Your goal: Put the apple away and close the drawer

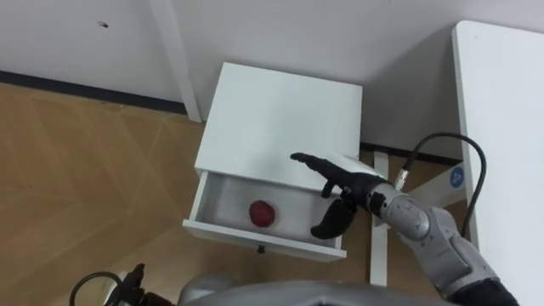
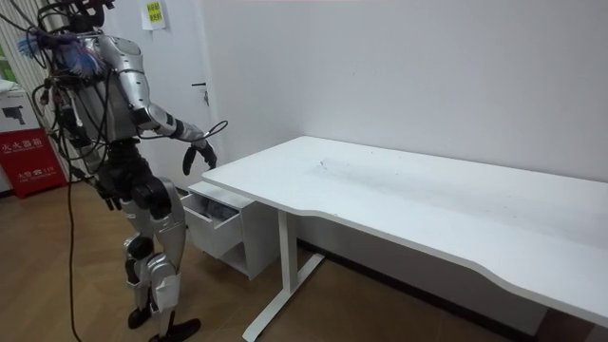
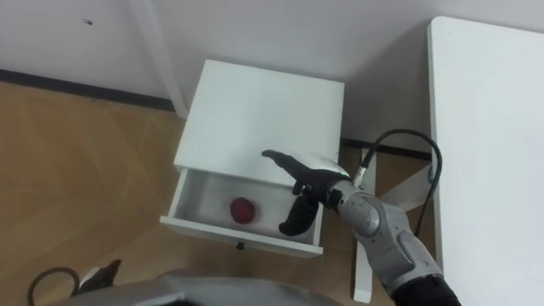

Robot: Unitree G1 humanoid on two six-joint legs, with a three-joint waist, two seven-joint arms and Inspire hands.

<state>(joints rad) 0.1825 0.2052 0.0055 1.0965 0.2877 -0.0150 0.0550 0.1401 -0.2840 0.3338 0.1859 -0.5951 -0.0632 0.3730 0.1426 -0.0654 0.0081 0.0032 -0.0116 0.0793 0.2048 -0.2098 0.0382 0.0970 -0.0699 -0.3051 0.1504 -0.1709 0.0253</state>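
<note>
A red apple (image 1: 262, 213) lies inside the open top drawer (image 1: 223, 231) of a small white cabinet (image 1: 280, 119). My right hand (image 1: 333, 189) hovers above the drawer's right part, open, its fingers spread and relaxed, holding nothing. The apple sits a little to the left of that hand, apart from it. In the room view I stand in front of the cabinet (image 2: 220, 226) with my right hand (image 2: 201, 155) stretched out over the pulled-out drawer.
A large white desk (image 1: 503, 127) stands to the right of the cabinet, its leg (image 1: 379, 246) close by the drawer's right corner. A white wall with a door frame (image 1: 178, 51) is behind the cabinet. Wooden floor lies to the left.
</note>
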